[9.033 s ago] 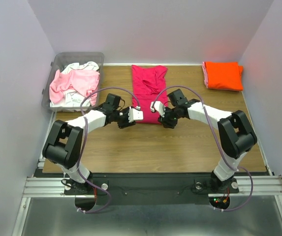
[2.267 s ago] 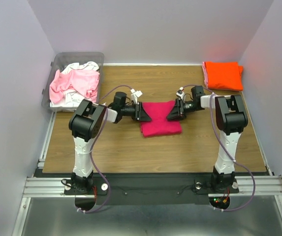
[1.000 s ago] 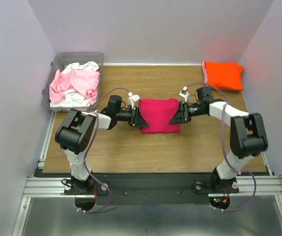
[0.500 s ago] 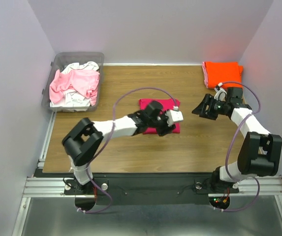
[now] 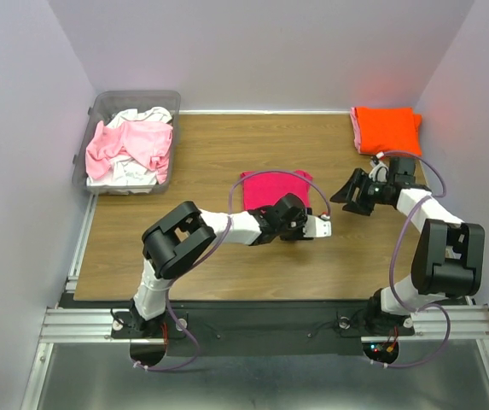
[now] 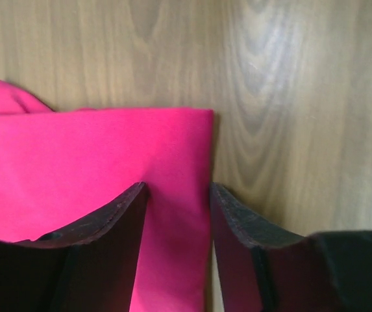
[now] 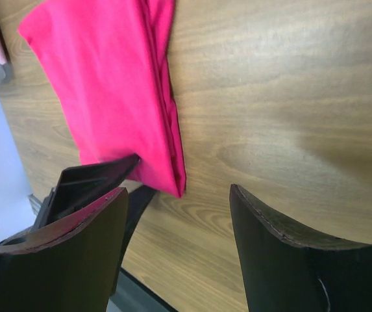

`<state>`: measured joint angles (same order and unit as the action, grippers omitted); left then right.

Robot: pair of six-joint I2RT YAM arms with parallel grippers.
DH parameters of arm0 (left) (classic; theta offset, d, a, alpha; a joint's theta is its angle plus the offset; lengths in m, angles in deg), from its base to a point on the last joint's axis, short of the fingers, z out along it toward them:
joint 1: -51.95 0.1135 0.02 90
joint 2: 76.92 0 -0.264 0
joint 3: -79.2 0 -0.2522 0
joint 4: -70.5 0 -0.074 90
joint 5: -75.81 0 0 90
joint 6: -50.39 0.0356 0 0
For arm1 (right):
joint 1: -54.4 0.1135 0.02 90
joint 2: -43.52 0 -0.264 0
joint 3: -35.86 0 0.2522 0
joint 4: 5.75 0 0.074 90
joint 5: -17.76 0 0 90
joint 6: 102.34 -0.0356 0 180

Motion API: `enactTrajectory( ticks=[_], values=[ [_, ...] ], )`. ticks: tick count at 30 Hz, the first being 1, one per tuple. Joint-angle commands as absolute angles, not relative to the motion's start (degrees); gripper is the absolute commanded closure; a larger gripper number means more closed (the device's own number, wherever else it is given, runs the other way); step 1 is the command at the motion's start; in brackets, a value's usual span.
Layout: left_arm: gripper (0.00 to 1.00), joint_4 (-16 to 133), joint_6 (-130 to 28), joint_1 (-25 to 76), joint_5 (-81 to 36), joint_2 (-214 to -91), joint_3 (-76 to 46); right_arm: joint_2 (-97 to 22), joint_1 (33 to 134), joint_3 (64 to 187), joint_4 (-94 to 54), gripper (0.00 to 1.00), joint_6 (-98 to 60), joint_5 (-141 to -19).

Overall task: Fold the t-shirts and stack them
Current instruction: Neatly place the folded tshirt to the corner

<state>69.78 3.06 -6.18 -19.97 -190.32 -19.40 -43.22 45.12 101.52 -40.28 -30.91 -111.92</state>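
Note:
A deep magenta-pink t-shirt (image 5: 275, 188) lies folded into a compact rectangle at the table's middle. My left gripper (image 5: 288, 208) reaches across its near right corner. In the left wrist view the jaws (image 6: 178, 188) stand apart astride the shirt's (image 6: 95, 156) right edge, and the fabric lies flat between them. My right gripper (image 5: 351, 195) is open and empty to the shirt's right. Its view (image 7: 179, 190) shows the shirt (image 7: 108, 84) and bare wood between the fingers. A folded bright orange t-shirt (image 5: 387, 130) lies at the back right.
A clear plastic bin (image 5: 101, 109) at the back left holds crumpled pale pink (image 5: 129, 143) and white (image 5: 137, 115) shirts. Walls close off the table on the left, back and right. The left arm's dark finger (image 7: 95, 179) shows in the right wrist view.
The magenta shirt went from a long strip to a compact fold. The right gripper let go and drew back to the right. The left gripper swung across to the shirt's near right corner.

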Motion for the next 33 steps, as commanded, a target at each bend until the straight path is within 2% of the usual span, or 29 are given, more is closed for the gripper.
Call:
enactTrajectory(
  ticks=[1,3,4,6,9,10,13,18,27,33],
  values=[
    [0.54,70.54,6.0,-6.14,-17.35,-193.19,-17.52,-43.76,45.34,99.73,-35.6,0.3,-32.82,-114.07],
    [0.65,70.46,5.83,-6.06,-18.75,-193.2,-17.43,-44.29,45.34,99.37,-34.63,0.3,-35.0,-113.55],
    [0.77,70.54,5.13,-5.88,-19.37,-192.5,-17.51,-44.64,45.34,99.28,-34.1,0.29,-36.06,-113.11],
    [0.89,70.11,1.37,-4.74,-23.3,-190.84,-16.82,-45.6,45.26,98.06,-31.21,0.28,-39.21,-112.14],
    [0.97,69.4,-4.78,-1.59,-30.85,-189.16,-14.71,-46.05,45.43,93.15,-22.0,0.24,-44.56,-114.51],
    [1.0,68.7,-8.38,-0.53,-32.98,-188.37,-13.4,-45.87,45.52,91.74,-14.84,0.22,-46.6,-115.04],
    [1.0,68.08,-12.98,1.94,-38.53,-187.4,-11.89,-46.48,47.62,89.09,-7.38,0.2,-52.41,-114.96],
    [1.0,66.68,-15.18,2.64,-41.17,-187.39,-9.26,-51.67,51.76,88.65,4.81,0.18,-60.32,-115.39],
    [1.0,66.32,-16.93,3.0,-43.28,-187.05,-7.94,-56.84,57.55,90.58,10.46,0.17,-64.64,-113.38],
    [1.0,67.29,-19.48,3.26,-45.74,-186.34,-7.5,-65.28,58.09,94.62,11.08,0.28,-65.95,-110.65]
  ],
)
